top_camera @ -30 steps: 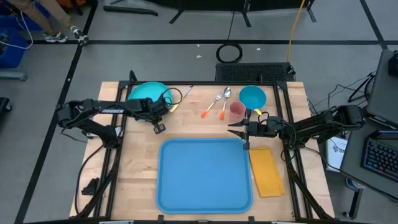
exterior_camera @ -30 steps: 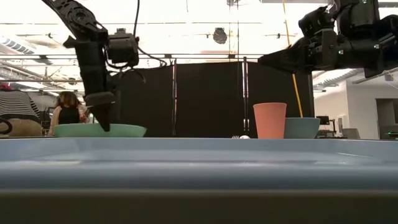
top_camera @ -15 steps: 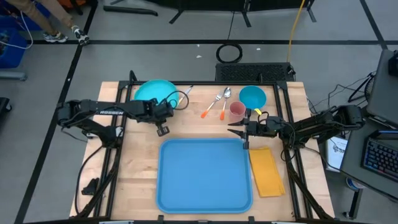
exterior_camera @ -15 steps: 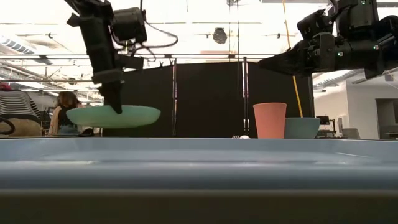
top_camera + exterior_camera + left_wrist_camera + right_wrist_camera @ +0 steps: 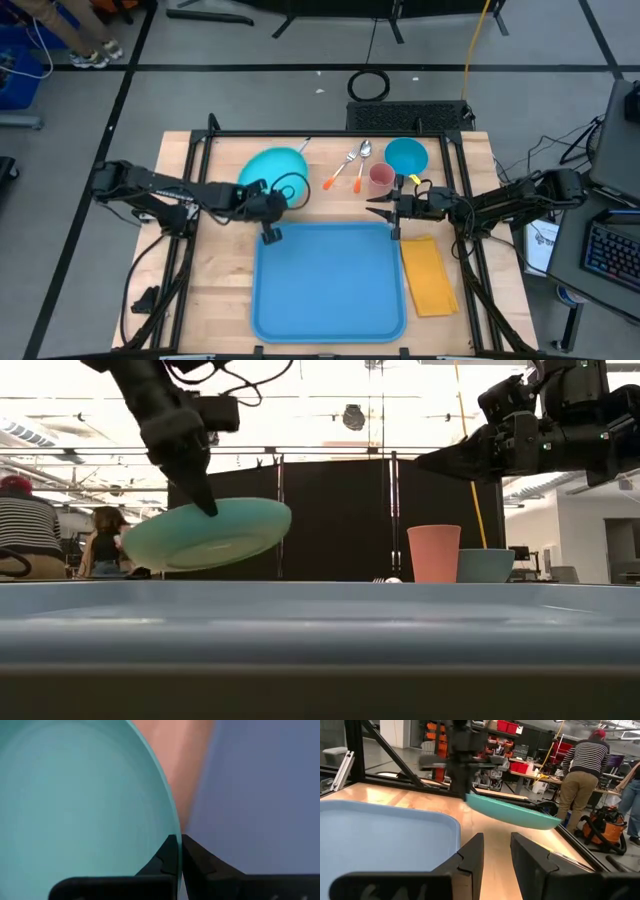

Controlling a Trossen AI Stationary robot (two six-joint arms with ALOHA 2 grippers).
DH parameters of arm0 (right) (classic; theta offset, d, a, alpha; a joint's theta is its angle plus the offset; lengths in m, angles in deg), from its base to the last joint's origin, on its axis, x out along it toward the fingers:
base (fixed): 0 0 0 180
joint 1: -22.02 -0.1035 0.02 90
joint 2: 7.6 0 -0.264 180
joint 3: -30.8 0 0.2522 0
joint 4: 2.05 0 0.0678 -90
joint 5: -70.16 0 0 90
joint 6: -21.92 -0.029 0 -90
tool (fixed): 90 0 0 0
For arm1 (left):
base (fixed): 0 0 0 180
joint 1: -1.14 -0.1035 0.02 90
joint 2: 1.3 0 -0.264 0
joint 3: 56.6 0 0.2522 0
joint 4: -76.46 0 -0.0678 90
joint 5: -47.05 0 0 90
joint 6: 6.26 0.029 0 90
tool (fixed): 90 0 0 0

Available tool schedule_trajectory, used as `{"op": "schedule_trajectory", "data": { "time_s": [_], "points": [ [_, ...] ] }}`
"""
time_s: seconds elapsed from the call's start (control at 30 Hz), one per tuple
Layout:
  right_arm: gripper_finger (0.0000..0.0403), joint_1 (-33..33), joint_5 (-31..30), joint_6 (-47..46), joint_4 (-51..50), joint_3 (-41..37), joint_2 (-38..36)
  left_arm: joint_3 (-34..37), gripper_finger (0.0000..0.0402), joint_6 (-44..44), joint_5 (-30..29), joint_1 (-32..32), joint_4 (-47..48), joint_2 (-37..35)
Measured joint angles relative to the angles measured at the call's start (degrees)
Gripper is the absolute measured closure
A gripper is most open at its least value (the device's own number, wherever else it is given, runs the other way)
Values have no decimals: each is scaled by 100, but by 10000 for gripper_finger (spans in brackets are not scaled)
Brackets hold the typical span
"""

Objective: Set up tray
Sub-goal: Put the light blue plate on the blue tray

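Note:
The large blue tray [image 5: 330, 280] lies flat on the wooden table, nearer the front; its rim [image 5: 320, 630] fills the foreground of the low view. My left gripper [image 5: 272, 198] is shut on a round turquoise plate [image 5: 272, 165], held in the air just beyond the tray's far left corner. In the low view the plate [image 5: 205, 535] hangs tilted. My right gripper [image 5: 372, 208] hovers level over the tray's far right corner, open, with nothing between its fingers [image 5: 470, 855]. My left gripper pinches the plate's rim [image 5: 175, 827] between its two fingers, one on each face of the rim. The fingers [image 5: 205, 500] come from above, slanting down. The plate is lifted clear of the table and tilted, one side lower than the other.
A pink cup [image 5: 381, 178], a blue bowl [image 5: 406, 155] and a fork and spoon with orange handles [image 5: 345, 170] stand at the far side. A yellow napkin [image 5: 430, 275] lies right of the tray. People [image 5: 582, 770] stand beyond the table.
My left gripper has lifted the plate off the table at the far left and carried it up and toward the table's right and near side, up to the tray's far left corner. The plate, level half a second ago, now tilts.

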Motion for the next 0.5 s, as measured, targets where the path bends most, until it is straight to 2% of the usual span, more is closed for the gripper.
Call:
{"op": "schedule_trajectory", "data": {
  "time_s": [0.5],
  "points": [
    [316,0,2,191,4,0,-4,0,396,-448,-42,1212,-1263,47]
  ]
}}
